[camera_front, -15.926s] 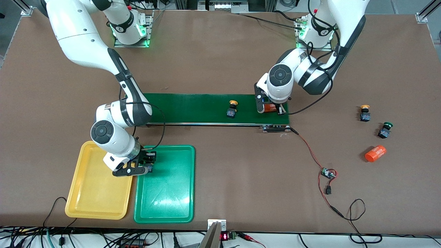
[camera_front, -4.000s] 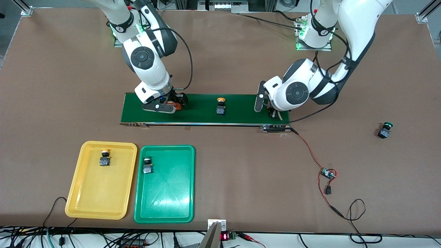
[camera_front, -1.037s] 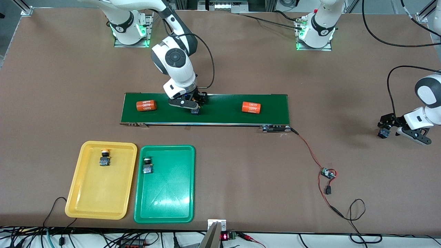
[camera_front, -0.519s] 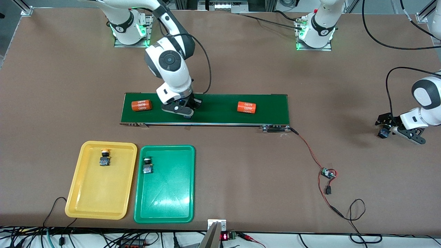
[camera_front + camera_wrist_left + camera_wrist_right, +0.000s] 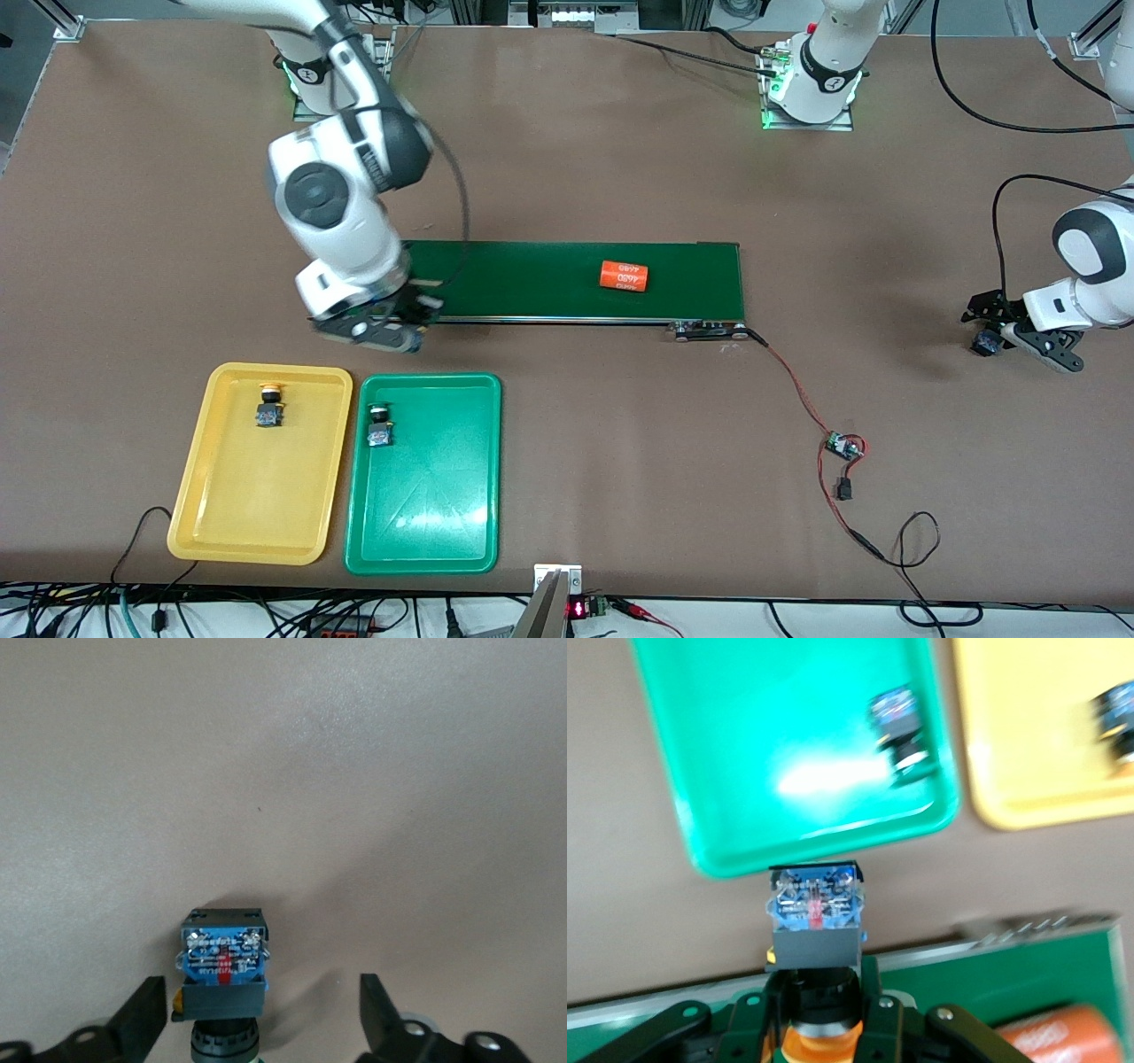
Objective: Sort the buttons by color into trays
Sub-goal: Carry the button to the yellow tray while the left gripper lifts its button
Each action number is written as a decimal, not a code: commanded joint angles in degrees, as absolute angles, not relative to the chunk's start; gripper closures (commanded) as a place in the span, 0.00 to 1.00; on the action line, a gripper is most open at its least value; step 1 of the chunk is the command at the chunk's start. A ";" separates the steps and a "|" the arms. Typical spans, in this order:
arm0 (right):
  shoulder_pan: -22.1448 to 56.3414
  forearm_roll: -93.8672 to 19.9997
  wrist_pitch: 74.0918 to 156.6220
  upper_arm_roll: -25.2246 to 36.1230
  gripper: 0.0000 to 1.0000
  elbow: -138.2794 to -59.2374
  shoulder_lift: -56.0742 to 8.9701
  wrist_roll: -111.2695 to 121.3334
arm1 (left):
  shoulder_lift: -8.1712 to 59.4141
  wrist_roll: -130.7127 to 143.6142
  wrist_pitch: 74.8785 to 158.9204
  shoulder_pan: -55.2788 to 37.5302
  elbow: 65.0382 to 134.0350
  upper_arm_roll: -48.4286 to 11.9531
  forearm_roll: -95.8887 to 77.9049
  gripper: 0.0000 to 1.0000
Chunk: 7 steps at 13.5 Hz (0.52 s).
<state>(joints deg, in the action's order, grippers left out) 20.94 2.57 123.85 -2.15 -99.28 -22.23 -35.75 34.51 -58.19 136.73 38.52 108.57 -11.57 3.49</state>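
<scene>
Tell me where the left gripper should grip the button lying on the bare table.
Grip the button on its black blocky body, from above, one finger on each flat flank. It lies on its side between the open fingers of the left gripper; the round cap would likely slip.

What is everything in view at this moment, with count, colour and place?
Buttons: four. Yellow one in yellow tray; green one in green tray; yellow-capped one in the right gripper; one on the table at the left arm's end.
Belt: one, dark green, mid-table.
Cylinders: two visible, orange, on the belt.
Circuit board: one, red-wired, on the table.
Right gripper: shut on a button, over the belt's edge.
Left gripper: open around the fourth button.
</scene>
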 commanded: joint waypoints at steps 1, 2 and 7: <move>15.31 2.20 122.52 -3.08 0.98 -95.02 -25.83 -28.06 | 36.12 -60.20 136.67 38.50 106.61 -11.43 4.48 0.10; 13.55 2.20 122.61 -3.08 0.98 -93.79 -27.49 -25.86 | 36.73 -62.38 136.67 38.50 105.74 -11.43 4.40 0.14; 6.78 2.72 123.66 -2.99 0.98 -88.34 -36.28 -13.64 | 37.44 -68.11 136.67 38.58 104.41 -11.34 4.13 0.76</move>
<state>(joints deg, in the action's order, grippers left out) 9.07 2.54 124.00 -2.10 -92.59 -32.14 -17.55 36.77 -66.34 136.92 38.54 105.92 -11.40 3.50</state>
